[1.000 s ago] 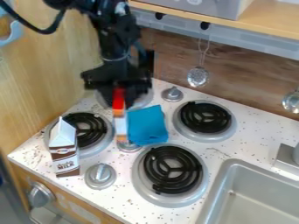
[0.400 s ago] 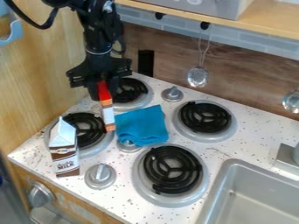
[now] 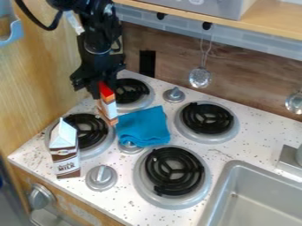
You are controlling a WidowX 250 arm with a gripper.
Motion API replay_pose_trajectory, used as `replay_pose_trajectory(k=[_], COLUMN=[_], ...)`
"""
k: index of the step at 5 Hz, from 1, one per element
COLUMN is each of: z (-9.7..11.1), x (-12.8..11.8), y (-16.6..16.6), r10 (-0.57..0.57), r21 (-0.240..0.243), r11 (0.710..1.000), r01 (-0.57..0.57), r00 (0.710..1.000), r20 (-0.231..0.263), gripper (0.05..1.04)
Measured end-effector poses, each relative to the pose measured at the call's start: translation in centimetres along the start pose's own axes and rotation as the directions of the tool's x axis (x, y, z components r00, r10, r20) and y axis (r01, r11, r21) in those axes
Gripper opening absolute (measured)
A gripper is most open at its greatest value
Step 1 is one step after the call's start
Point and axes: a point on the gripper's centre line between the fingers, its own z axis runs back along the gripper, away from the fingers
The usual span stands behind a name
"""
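Camera view: we've got the gripper (image 3: 101,91) at far left, fingers closed on the top of the orange-and-white carton (image 3: 109,108), tilted just beside the blue cloth (image 3: 143,127). Can't tell if its base touches down. High grip could let it pivot; low sideways travel could snag the cloth.

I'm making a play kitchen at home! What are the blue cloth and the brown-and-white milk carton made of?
The folded blue cloth looks like soft, matte fabric, because it creases and droops at its edges. The brown-and-white milk carton has flat sides and a folded, peaked top, so it may be smooth cardboard, though it could be plastic.
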Motion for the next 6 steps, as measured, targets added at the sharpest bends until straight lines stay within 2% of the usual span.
replay_pose_trajectory(k=[2,6], z=[-2.7,-6.4], x=[1.6,3.7], y=[-0.1,-3.6], r10=[0.156,0.314], r21=[0.007,0.068], r11=[0.988,0.947], r01=[-0.156,-0.314], r00=[0.988,0.949], r20=[-0.010,0.006], gripper=[0.388,0.388])
